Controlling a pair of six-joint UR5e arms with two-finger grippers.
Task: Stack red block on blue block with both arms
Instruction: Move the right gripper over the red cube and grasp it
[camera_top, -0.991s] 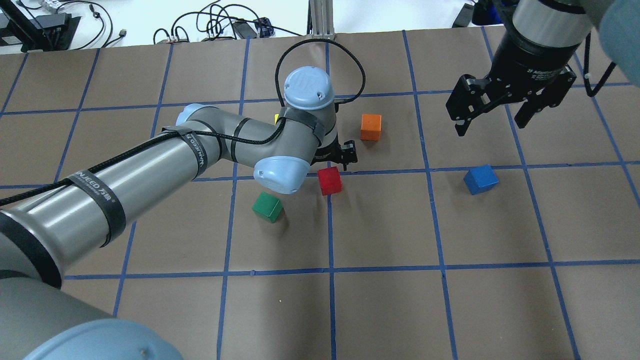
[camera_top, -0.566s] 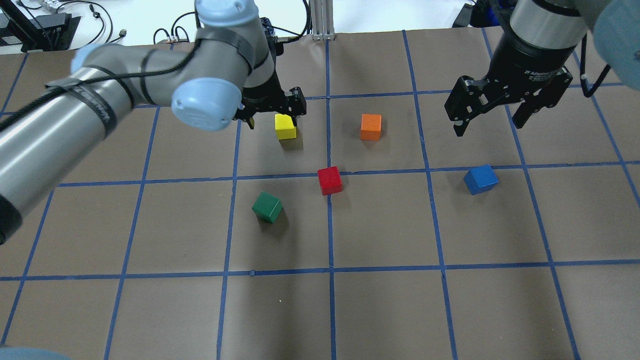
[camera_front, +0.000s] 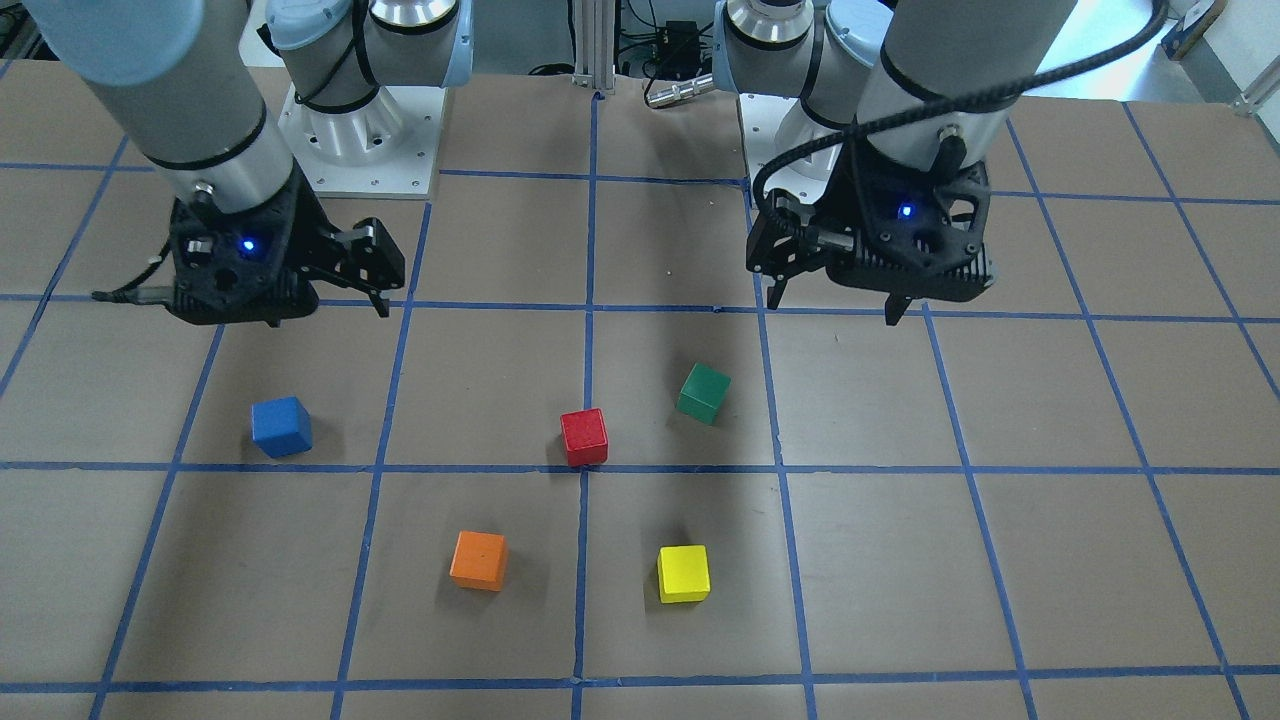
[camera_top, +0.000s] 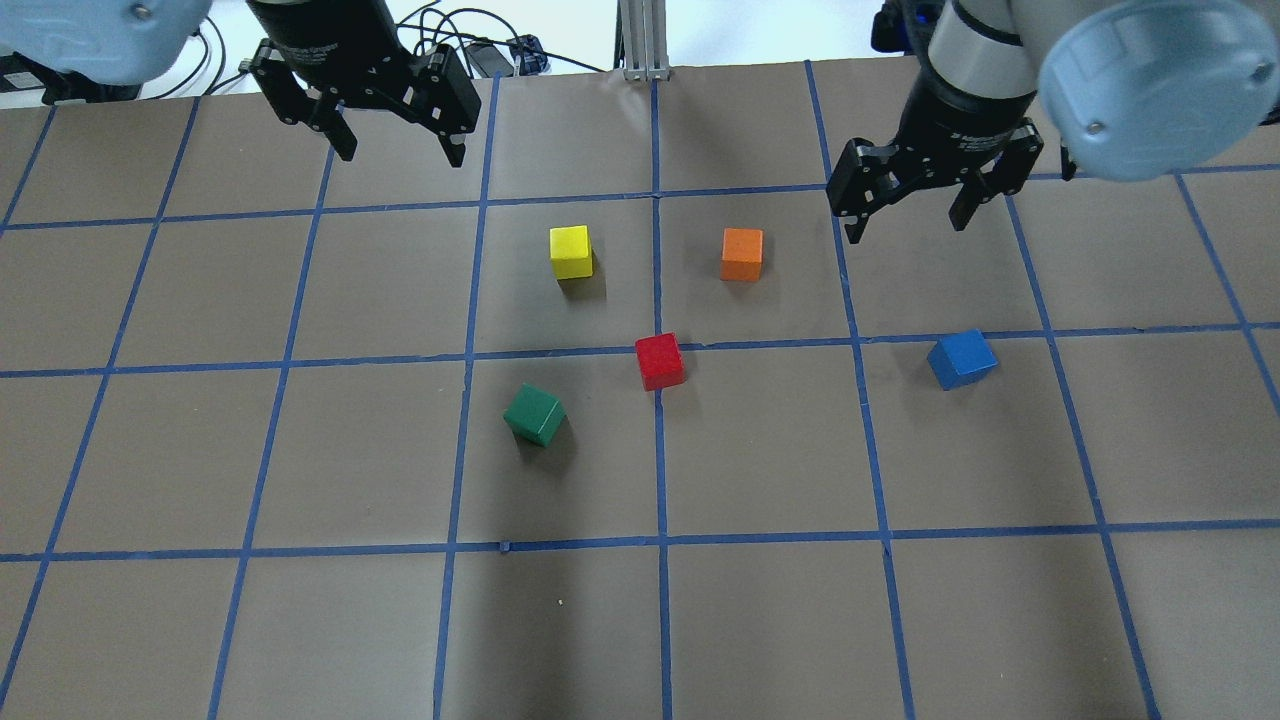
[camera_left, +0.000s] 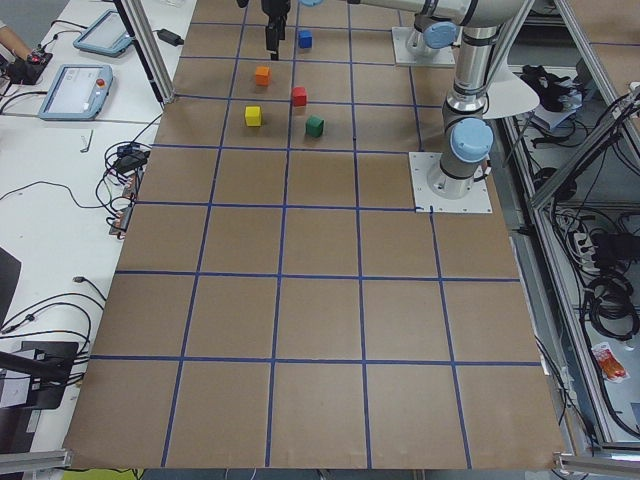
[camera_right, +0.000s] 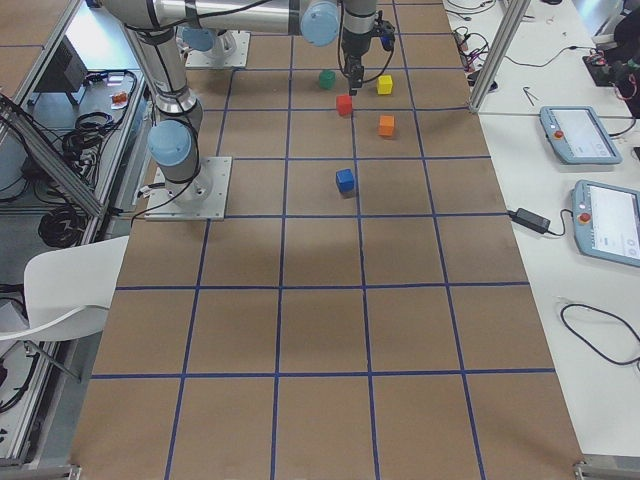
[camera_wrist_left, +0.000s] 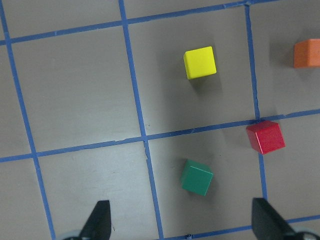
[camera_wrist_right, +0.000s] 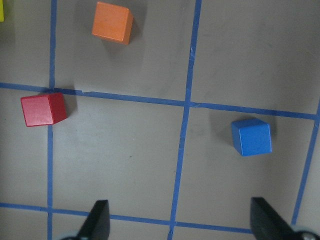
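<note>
The red block (camera_top: 660, 361) sits on a blue tape crossing near the table's middle, and also shows in the front view (camera_front: 584, 437) and both wrist views (camera_wrist_left: 265, 137) (camera_wrist_right: 43, 109). The blue block (camera_top: 961, 359) sits apart to its right, also visible in the right wrist view (camera_wrist_right: 251, 136). My left gripper (camera_top: 400, 155) is open and empty, raised high at the far left, away from all blocks. My right gripper (camera_top: 905, 230) is open and empty, raised above the table beyond the blue block.
A green block (camera_top: 535, 414) lies left of and nearer than the red one. A yellow block (camera_top: 571, 251) and an orange block (camera_top: 742, 254) lie beyond it. The brown table (camera_top: 760, 620) has a blue tape grid.
My left arm has swung up and away from the red block, past the yellow block, to the far left. My right gripper has shifted left and farther away. No block has moved.
</note>
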